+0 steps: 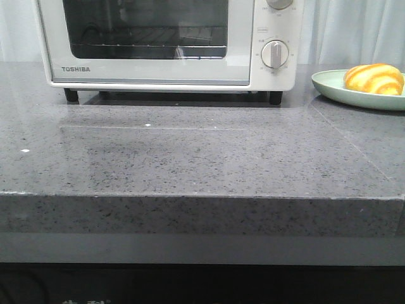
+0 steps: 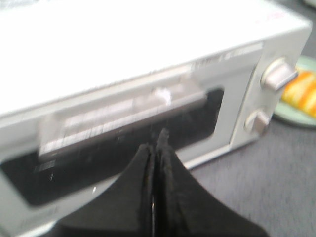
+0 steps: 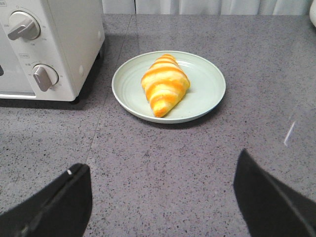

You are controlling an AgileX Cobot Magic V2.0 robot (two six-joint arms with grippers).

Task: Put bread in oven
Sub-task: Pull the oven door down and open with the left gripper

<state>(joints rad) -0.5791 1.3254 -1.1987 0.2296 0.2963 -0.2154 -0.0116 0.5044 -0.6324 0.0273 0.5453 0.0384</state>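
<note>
The bread (image 3: 165,84) is kept on a green plate (image 3: 207,101) beside the closed oven (image 1: 152,73), the left pincer (image 2: 157,143) pressed together before the handle (image 2: 123,111), the right pincer (image 3: 160,195) spread wide for the grasp.

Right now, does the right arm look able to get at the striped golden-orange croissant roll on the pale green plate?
Probably yes. The right gripper is open, facing the croissant roll, which lies exposed on the plate with only bare grey countertop between them.

Closed oven (image 1: 168,41) on grey counter (image 1: 190,158), bread (image 1: 373,78) on green plate (image 1: 329,85) beside.
</note>
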